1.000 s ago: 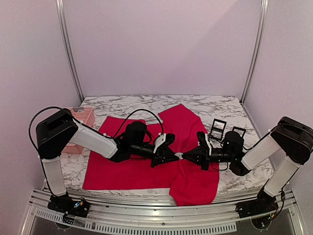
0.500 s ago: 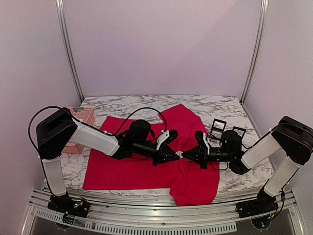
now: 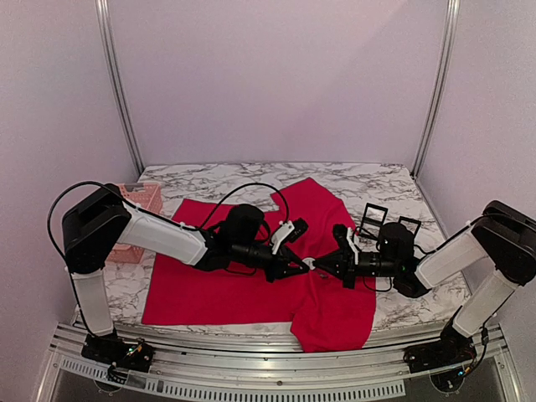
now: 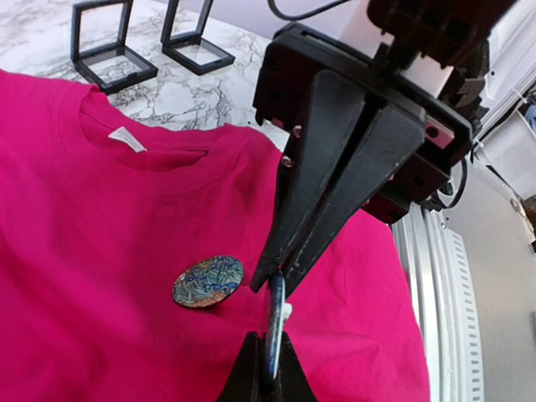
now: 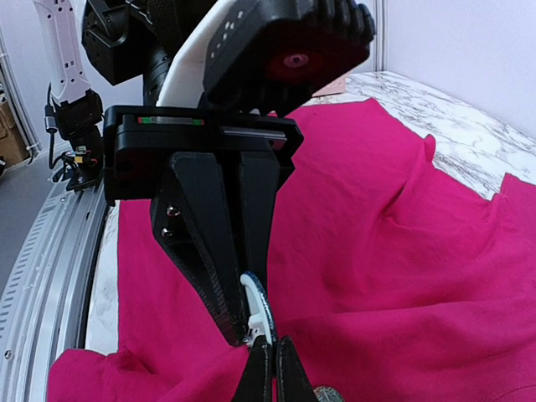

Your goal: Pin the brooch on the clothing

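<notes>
**Desk layout.** The shirt (image 3: pixel 218 289) lies spread across the middle of the marble desk (image 3: pixel 209 176), with its near right part bunched toward the front edge. The collar and its white label (image 4: pixel 127 138) face the rear right.

**Containers.**
- The pink basket (image 3: pixel 138 201) stands at the rear left, just beside the shirt's edge. Its interior cannot be made out.
- Two black cases (image 3: pixel 373 219) stand side by side at the rear right, off the shirt. Both are open with their lids raised.

**Arms.** Both arms reach inward and meet tip to tip above the shirt, right of centre.

**Left fingers** (image 5: pixel 209 243) are clamped on the brooch (image 4: pixel 275 322), a round disc held edge-on with its blue rim showing.

**Right fingers** (image 4: pixel 335 184) are pressed together, their tips on the opposite rim of the same brooch, so it sits between the two arms and clear of the fabric.

**Second brooch** (image 4: pixel 208 280) is a round multicoloured disc lying flat on the shirt below the collar, just beside the held one.
</notes>
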Action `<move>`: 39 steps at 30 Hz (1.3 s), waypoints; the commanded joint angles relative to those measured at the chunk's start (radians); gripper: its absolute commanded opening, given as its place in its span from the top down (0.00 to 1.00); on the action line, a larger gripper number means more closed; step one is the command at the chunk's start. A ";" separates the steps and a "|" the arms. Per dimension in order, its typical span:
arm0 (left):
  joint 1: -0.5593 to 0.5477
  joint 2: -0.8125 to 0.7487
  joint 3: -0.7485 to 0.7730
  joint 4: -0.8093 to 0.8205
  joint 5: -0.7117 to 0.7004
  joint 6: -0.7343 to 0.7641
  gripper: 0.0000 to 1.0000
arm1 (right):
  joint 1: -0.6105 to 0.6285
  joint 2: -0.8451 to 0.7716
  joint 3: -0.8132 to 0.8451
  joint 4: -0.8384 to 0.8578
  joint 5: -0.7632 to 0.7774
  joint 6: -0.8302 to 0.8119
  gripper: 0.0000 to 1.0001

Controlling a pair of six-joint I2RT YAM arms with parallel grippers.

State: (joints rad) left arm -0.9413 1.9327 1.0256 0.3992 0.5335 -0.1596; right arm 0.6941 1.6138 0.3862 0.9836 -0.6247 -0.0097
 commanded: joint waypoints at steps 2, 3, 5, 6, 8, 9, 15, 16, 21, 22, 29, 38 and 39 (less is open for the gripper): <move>0.013 0.016 0.038 -0.006 -0.134 -0.176 1.00 | 0.074 -0.064 0.019 0.000 -0.075 -0.067 1.00; 0.013 0.014 0.037 -0.008 -0.123 -0.184 1.00 | 0.075 -0.068 0.018 -0.003 -0.074 -0.067 1.00; 0.014 0.006 0.028 -0.008 -0.133 -0.203 0.96 | 0.076 -0.071 0.018 -0.008 -0.077 -0.067 1.00; 0.015 0.002 0.024 -0.003 -0.139 -0.209 0.94 | 0.075 -0.070 0.020 -0.009 -0.078 -0.066 1.00; 0.015 -0.004 0.017 0.001 -0.145 -0.215 0.91 | 0.076 -0.067 0.019 -0.008 -0.084 -0.060 1.00; 0.015 -0.006 0.016 0.000 -0.146 -0.221 0.89 | 0.075 -0.066 0.021 -0.007 -0.086 -0.057 1.00; 0.019 -0.004 0.016 0.012 -0.143 -0.264 0.98 | 0.075 -0.069 0.028 -0.020 -0.088 -0.059 1.00; 0.020 -0.002 0.015 0.018 -0.136 -0.268 0.98 | 0.076 -0.070 0.027 -0.020 -0.088 -0.059 1.00; 0.021 -0.002 0.009 0.031 -0.107 -0.236 0.93 | 0.075 -0.069 0.027 -0.022 -0.082 -0.055 1.00; 0.021 -0.002 0.006 0.041 -0.087 -0.227 0.88 | 0.075 -0.069 0.026 -0.021 -0.081 -0.055 1.00; 0.019 -0.020 -0.018 0.062 -0.035 -0.173 0.71 | 0.073 -0.069 0.027 -0.020 -0.067 -0.043 1.00; 0.018 -0.048 -0.056 0.062 0.021 -0.090 0.60 | 0.038 -0.066 0.022 -0.018 -0.069 -0.019 1.00; 0.018 -0.051 -0.059 0.071 0.018 -0.075 0.58 | 0.034 -0.058 0.023 -0.014 -0.070 -0.015 1.00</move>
State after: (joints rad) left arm -0.9356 1.9263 0.9882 0.4179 0.5499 -0.3035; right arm 0.7334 1.5604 0.4000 0.9504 -0.6403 -0.0494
